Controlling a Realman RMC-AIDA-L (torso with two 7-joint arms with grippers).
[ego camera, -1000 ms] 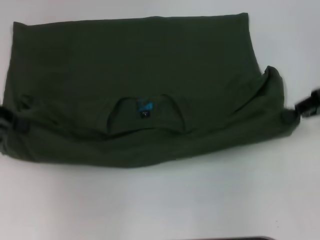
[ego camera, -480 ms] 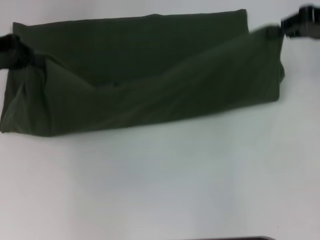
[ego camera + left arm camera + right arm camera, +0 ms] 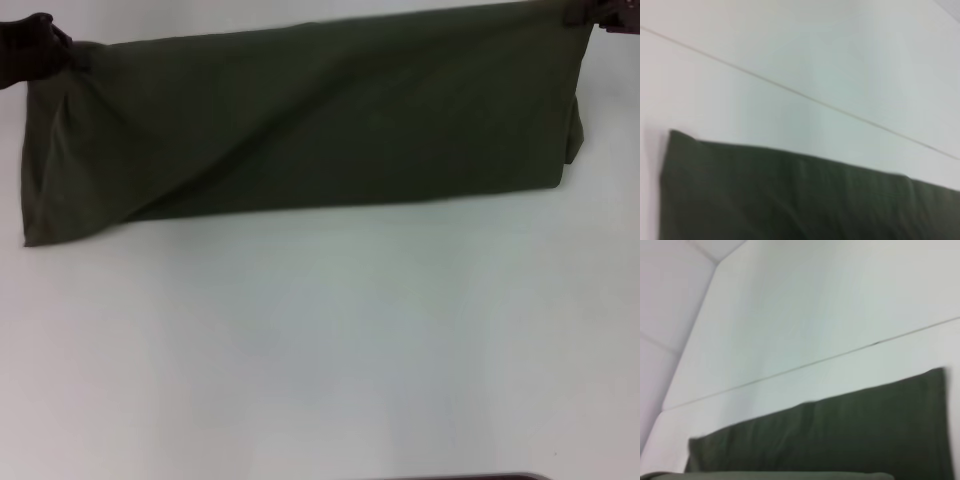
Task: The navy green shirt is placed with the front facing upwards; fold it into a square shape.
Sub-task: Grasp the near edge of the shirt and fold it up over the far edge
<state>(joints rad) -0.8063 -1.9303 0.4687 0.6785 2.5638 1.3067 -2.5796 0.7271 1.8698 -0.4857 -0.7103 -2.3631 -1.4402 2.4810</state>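
Nearest the robot, the white surface (image 3: 320,350) lies bare in front of the navy green shirt (image 3: 300,130).

The shirt is a long horizontal band of cloth across the far part of the surface. Its near edge is a fold line resting on the surface, sloping slightly so that the left end sits nearer the robot than the right end. A diagonal crease runs up from the shirt's near-left corner toward its middle. The shirt's right end shows a doubled layer at its edge. Only plain fabric faces up.

At the shirt's far-left corner, the left hand (image 3: 38,48) is closed on the cloth; fabric bunches toward it. At the shirt's far-right corner, the right hand (image 3: 590,12) meets the shirt's top edge and appears to pinch it, though only a small part of the hand is in view.

In the left wrist view, the shirt (image 3: 790,200) shows a straight top edge with white surface (image 3: 815,60) beyond it. The right wrist view shows the same: shirt (image 3: 840,440) below, surface (image 3: 830,305) beyond, crossed by a thin seam line.
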